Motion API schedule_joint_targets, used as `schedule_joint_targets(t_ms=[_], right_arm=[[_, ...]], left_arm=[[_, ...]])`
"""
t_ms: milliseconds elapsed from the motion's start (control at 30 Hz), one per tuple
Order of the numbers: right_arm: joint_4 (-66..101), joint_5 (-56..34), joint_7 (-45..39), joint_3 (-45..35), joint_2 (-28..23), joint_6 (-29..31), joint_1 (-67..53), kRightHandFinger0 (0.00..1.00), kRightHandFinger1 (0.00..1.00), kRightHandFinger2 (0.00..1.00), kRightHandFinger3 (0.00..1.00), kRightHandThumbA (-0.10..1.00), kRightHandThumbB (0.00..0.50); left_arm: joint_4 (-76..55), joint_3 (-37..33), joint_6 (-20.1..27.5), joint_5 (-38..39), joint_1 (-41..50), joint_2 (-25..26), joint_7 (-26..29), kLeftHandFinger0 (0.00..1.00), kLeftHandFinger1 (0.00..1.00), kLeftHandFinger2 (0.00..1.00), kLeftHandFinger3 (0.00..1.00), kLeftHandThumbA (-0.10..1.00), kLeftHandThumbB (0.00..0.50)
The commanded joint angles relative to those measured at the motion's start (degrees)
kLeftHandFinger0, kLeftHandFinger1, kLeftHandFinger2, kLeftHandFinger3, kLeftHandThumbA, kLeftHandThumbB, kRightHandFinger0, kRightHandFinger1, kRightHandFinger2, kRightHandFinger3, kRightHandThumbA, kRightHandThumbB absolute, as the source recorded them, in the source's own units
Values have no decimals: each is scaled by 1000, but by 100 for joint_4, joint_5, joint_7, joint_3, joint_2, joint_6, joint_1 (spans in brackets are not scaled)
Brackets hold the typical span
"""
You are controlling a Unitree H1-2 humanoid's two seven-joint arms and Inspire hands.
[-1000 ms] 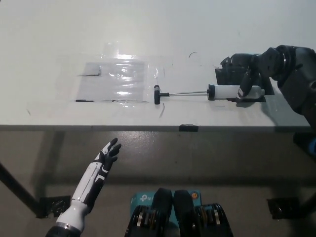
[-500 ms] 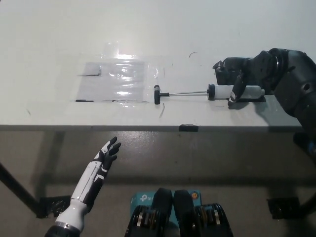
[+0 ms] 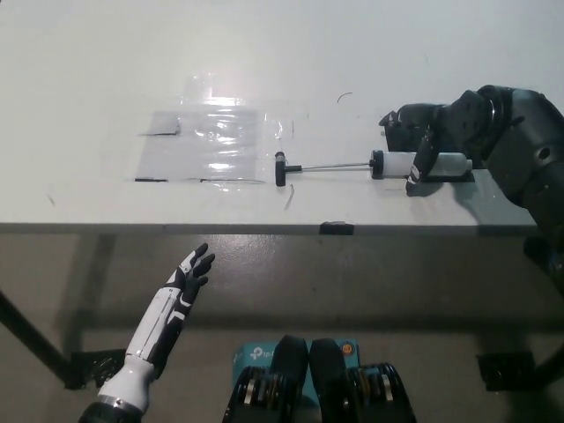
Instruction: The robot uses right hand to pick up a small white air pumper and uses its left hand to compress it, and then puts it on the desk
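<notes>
White pump: your air pumper [image 3: 401, 164] lies on the desk [image 3: 88, 88], rod extended.
Right hand [image 3: 421, 134]: open, thumb over its barrel.
Left hand [image 3: 189, 275]: spread, below desk edge.

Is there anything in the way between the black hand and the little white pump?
No, nothing visible is in the way. The right hand is already over the air pumper on the desk, open, with its thumb across the white barrel. The left hand waits below the desk edge.

Right hand [image 3: 423, 137] over air pumper [image 3: 401, 164], seemingly touching.
</notes>
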State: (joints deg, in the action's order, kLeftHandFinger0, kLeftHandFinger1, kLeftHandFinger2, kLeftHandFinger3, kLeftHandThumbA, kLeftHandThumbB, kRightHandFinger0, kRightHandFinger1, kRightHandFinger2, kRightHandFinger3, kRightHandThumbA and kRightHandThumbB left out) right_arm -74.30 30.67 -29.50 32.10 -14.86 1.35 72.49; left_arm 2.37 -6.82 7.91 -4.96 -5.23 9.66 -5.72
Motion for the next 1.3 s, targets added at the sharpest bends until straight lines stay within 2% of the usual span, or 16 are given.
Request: schedule_joint_targets(t_ms=[0,67,267,333,367,400,433,467,533,633,667,700,733,767,833,1267], right_arm=[[-97,-107,-167,-124,-30,82,471,1000,1000,1000,1000,1000,304],[-136,-133,-207,-150,-22,117,477,1000,1000,1000,1000,1000,296],[-186,141,-33,64,-2,114,463,1000,1000,1000,1000,1000,357],[-225,177,17,110,25,73,464,1000,1000,956,1000,1000,336],[-257,224,90,157,54,33,456,1000,826,728,826,900,318],[-266,245,135,181,65,34,447,1000,760,668,761,852,314],[-262,244,175,187,72,55,431,730,548,479,480,675,278],[-249,275,235,217,84,97,412,256,306,424,510,396,242],[-164,493,693,392,123,264,336,390,572,570,361,-62,228],[-186,443,850,370,166,196,344,304,502,564,514,-100,190],[-172,426,930,349,166,210,323,263,466,533,393,-100,183],[-177,399,1032,314,159,241,289,170,452,693,433,-100,155],[-196,382,1119,290,148,292,256,221,596,946,639,-100,157],[-206,370,1144,277,139,319,254,247,708,1000,799,-100,150],[-194,379,1205,277,117,375,242,237,745,1000,1000,-100,155],[-173,263,1342,45,-37,435,121,241,680,990,1000,-100,166]], left_arm=[[-199,32,101,17,-65,109,-125,1000,1000,1000,1000,1000,199],[-201,36,99,26,-63,110,-128,1000,1000,1000,1000,1000,196],[-191,26,85,15,-90,119,-140,1000,1000,1000,1000,1000,189],[-196,26,76,9,-89,114,-133,1000,1000,1000,1000,1000,191],[-210,29,68,4,-87,115,-129,1000,1000,1000,1000,1000,191],[-219,31,66,6,-85,117,-129,1000,1000,1000,1000,1000,191],[-223,35,61,6,-90,115,-125,1000,1000,1000,1000,1000,191],[-229,36,48,-20,-97,120,-114,1000,1000,1000,1000,1000,191],[-243,68,44,6,-96,131,-105,1000,1000,1000,1000,1000,188],[-195,92,83,15,-146,135,-104,1000,1000,1000,1000,1000,184],[-197,95,73,55,-149,134,-129,1000,1000,1000,1000,1000,182],[-227,92,32,33,-128,127,-120,1000,1000,1000,1000,1000,185],[-228,86,56,28,-104,126,-122,1000,1000,1000,1000,1000,188],[-228,87,60,37,-104,129,-127,1000,1000,1000,1000,1000,187],[-168,95,132,48,-122,124,-118,1000,1000,1000,1000,1000,185],[-100,102,160,52,-172,131,-121,1000,1000,1000,1000,1000,176]])
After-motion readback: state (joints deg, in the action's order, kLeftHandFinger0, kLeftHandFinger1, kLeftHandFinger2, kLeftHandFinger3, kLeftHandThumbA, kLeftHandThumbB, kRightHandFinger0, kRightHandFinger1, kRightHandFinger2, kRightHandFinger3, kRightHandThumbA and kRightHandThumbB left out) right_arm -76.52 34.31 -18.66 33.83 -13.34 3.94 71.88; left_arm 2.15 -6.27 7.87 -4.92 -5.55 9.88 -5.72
